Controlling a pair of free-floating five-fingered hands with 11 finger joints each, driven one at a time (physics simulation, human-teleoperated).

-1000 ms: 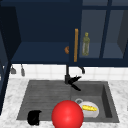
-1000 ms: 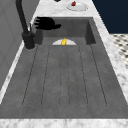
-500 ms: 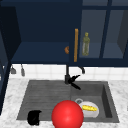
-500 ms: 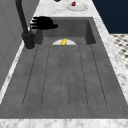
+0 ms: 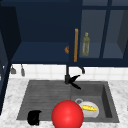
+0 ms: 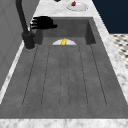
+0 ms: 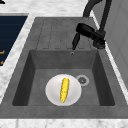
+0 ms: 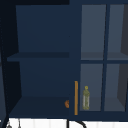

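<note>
Just right of the faucet [image 5: 67, 74], at its base, the right robot hand [image 5: 74, 82] hovered with fingers straight, gripping nothing. It looked mid-reach; a grasp would need those fingers curled round the faucet. Well front-left of the faucet hung the left robot hand [image 5: 34, 117].

- The right hand [image 5: 74, 82] hangs in the air in the front view, fingers straight and spread, thumb splayed apart from them.
- In the right side view this hand [image 7: 88, 33] lies stretched out flat, palm down, with the thumb pointing downward and nothing in its hold.
- In the left side view it [image 6: 43, 22] shows level, fingers extended side by side.
- The left hand [image 5: 34, 117] sits low at the front view's left, a dark compact shape; its finger pose cannot be made out.
</note>
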